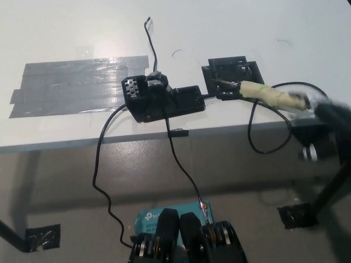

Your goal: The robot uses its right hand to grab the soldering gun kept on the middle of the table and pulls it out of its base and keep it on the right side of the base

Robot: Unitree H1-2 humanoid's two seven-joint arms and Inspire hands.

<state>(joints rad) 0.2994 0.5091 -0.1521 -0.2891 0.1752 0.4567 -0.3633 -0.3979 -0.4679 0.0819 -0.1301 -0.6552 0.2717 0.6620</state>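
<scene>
The soldering gun lies flat on the white tabletop, at 3 o'clock from its black base, with its tip on a black square pad. The black right hand is a blur at 3 o'clock from the gun, so I cannot tell if it is holding anything.

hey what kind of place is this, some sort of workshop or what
Probably an electronics workbench or lab: a white table holds a soldering gun with its tip on a black square pad, beside its black base, with cables trailing to the floor.

glossy grey tape, matt white table
</scene>
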